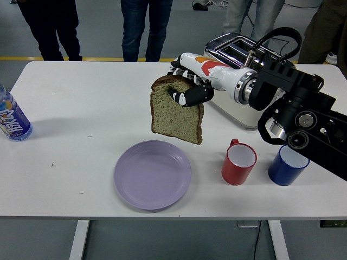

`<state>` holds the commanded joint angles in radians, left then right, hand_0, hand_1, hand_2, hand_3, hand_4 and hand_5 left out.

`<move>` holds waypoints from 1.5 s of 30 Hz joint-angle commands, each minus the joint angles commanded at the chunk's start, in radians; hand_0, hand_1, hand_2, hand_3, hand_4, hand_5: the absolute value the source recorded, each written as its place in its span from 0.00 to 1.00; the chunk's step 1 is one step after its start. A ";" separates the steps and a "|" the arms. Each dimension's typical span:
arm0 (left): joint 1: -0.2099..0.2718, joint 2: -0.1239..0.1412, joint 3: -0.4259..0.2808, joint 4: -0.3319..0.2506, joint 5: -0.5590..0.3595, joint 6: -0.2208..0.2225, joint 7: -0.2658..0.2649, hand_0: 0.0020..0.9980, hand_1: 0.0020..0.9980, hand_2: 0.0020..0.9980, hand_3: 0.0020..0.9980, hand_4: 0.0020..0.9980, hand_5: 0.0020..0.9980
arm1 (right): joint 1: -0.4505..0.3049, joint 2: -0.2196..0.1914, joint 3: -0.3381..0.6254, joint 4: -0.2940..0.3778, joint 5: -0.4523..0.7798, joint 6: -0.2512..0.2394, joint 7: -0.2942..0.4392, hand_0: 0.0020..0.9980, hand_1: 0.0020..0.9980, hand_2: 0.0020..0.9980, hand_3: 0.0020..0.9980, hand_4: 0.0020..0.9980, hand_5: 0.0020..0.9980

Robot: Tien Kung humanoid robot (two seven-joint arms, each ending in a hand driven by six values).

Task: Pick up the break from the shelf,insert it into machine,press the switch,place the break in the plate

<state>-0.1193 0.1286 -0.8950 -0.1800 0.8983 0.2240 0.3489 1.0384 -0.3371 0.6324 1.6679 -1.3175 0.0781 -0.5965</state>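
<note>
Bread (176,115) hangs in mid-air at the centre of the frame, pinched at its top crust by the robot's right hand (187,89), whose dark fingers (190,97) curl over the slice's upper edge. Judging by the scene, this is the last step of the task, the carry to the plate (152,174), which lies on the white table (81,108) just below and slightly left of the slice. The toaster (238,81) stands behind the forearm at upper right, its slots empty. The next move appears to call for lowering the slice a little leftward over the plate's middle, tipping it flat, then loosening the grip. The right arm reaches in from the right edge, wrist extended toward the frame's centre, passing above 2 cups, 1 red (238,162) and 1 blue (288,162). No left arm is visible.
</note>
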 joint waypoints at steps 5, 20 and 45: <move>0.000 0.000 -0.001 0.000 0.001 0.000 0.000 0.63 0.49 0.46 0.54 0.33 0.81 | -0.012 0.003 -0.015 0.005 0.036 -0.001 0.003 0.00 0.09 0.39 0.44 0.51 0.03; 0.009 -0.001 -0.012 0.000 0.021 -0.003 0.004 0.63 0.49 0.46 0.54 0.33 0.80 | -0.051 0.039 -0.069 0.000 0.125 -0.005 0.012 0.00 0.08 0.38 0.44 0.51 0.03; 0.002 -0.001 -0.012 0.000 0.028 -0.005 0.005 0.63 0.49 0.46 0.54 0.33 0.81 | -0.097 0.179 -0.099 -0.133 0.208 -0.039 0.043 0.00 0.07 0.38 0.44 0.51 0.04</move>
<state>-0.1171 0.1278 -0.9068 -0.1800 0.9263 0.2193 0.3535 0.9418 -0.1578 0.5332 1.5352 -1.1097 0.0392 -0.5535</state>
